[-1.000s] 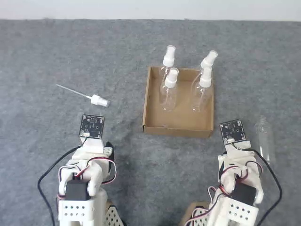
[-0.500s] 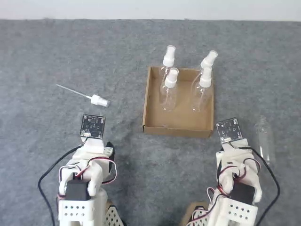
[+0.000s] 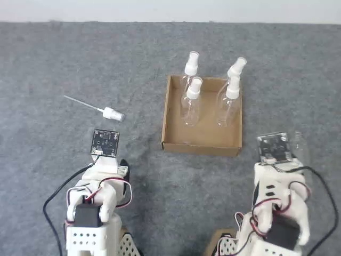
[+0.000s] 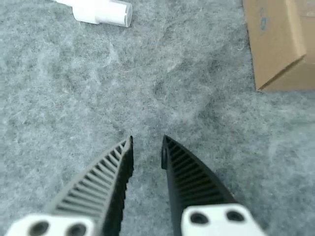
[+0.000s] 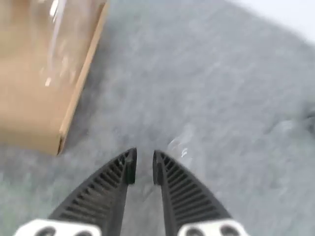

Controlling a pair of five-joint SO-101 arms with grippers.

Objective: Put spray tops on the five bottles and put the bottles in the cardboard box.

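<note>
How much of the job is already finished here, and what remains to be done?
Done: four capped bottles stand in the cardboard box. In hand: nothing; the left gripper is part open and the right gripper is shut, both empty. Left: the last spray top lies loose on the table, and the fifth bottle lies outside the box; it needs its top, then boxing.

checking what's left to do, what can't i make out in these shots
1. Loose bottle, high view: the right arm covers much of it, and its neck is too faint to judge.
2. Spray top, left wrist view: cut off by the picture's edge, with its tube out of frame.
3. Box, right wrist view: blurred, so what stands inside can't be counted.
</note>
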